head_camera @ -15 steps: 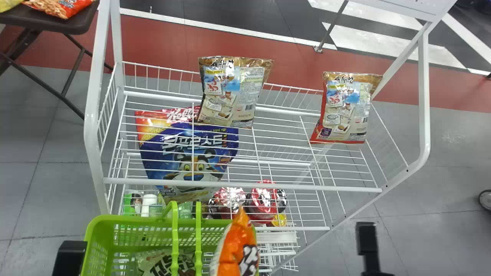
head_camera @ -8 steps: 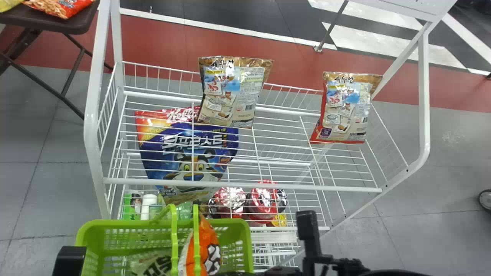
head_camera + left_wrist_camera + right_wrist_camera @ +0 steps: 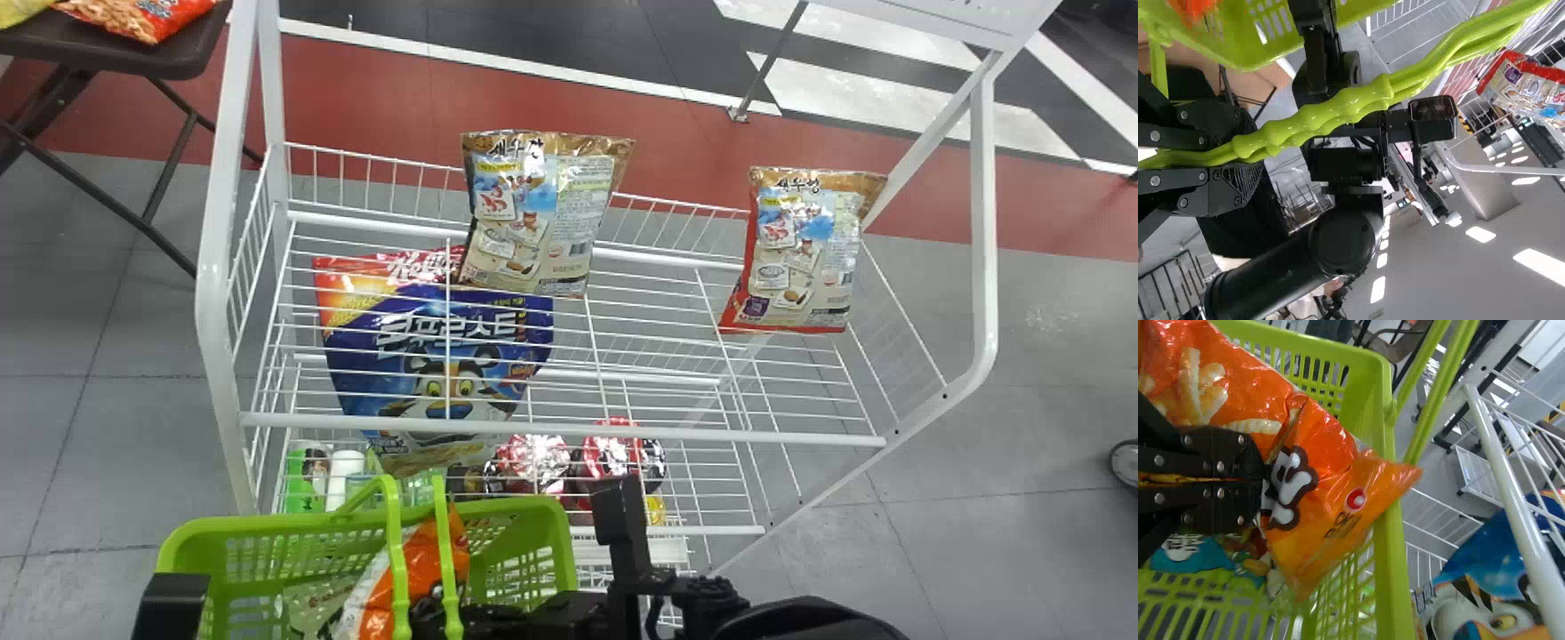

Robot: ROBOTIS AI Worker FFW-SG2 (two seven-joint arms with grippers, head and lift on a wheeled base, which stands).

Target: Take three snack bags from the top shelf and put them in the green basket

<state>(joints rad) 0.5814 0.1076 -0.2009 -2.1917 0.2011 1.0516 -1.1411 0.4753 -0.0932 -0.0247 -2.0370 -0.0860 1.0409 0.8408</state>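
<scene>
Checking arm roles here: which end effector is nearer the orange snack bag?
Right. The right end effector grips the bag; the left end effector holds the basket handles, off the bag.

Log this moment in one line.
right end effector: gripping orange snack bag partly in green basket | left end effector: gripping basket handles | top shelf: two bags

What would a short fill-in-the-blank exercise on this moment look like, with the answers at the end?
The left hand grips the green basket by its ____.
The snack bag in the right hand is mostly ____.
The snack bags on the top shelf number ____.
The cereal bag below that shelf is mostly ____.

Missing words: handles; orange; two; blue.
</scene>
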